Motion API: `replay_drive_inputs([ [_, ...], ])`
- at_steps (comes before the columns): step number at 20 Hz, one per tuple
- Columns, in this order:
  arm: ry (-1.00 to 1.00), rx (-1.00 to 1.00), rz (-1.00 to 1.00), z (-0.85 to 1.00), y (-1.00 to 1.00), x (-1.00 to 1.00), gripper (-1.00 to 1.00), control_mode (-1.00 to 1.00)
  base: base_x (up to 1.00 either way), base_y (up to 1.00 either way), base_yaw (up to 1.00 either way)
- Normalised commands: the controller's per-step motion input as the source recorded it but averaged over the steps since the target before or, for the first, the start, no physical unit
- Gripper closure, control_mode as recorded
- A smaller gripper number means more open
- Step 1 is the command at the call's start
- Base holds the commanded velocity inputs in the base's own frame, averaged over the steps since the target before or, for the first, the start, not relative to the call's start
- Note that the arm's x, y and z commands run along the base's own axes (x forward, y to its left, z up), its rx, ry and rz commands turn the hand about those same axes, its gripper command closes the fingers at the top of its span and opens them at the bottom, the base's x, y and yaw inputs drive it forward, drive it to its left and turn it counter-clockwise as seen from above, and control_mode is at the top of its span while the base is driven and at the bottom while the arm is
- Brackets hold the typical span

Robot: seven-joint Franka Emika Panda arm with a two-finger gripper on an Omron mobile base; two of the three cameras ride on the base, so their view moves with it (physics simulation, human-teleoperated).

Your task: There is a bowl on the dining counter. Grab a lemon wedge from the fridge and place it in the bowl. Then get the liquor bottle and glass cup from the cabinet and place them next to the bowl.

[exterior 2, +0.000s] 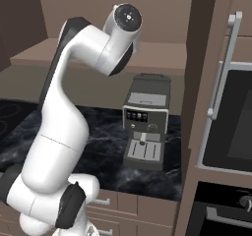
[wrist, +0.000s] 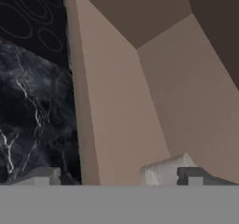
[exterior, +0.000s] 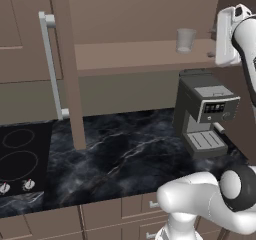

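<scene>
One glass cup (exterior: 185, 40) stands upright on the open cabinet's shelf (exterior: 125, 54), above the coffee machine (exterior: 205, 111). I see my gripper (wrist: 116, 175) raised at shelf height, jaws spread wide and holding nothing, the cup lying close by its fingertips (wrist: 193, 175).

Brown cabinets (exterior: 30, 34) above black marble counter (exterior: 125, 154).

The arm (exterior 2: 59, 132) is fat, round and shiny white, with black rings, maybe rubber, at its joints.
</scene>
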Motion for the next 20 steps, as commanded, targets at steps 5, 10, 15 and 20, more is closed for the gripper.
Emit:
replay_drive_inputs([
  [5,-0.02,-0.08,0.11,0.0,0.0,0.44,-1.0,-1.0,0.0,0.0,0.0],
  [10,-0.1,-0.12,0.02,0.0,0.0,0.25,-1.0,-1.0,0.0,0.0,0.0],
  [15,-0.08,-0.1,0.0,0.0,0.0,0.23,-1.0,-1.0,0.0,0.0,0.0],
  [20,-0.04,-0.1,0.0,-0.04,0.01,0.26,-1.0,-1.0,0.0,0.0,0.0],
])
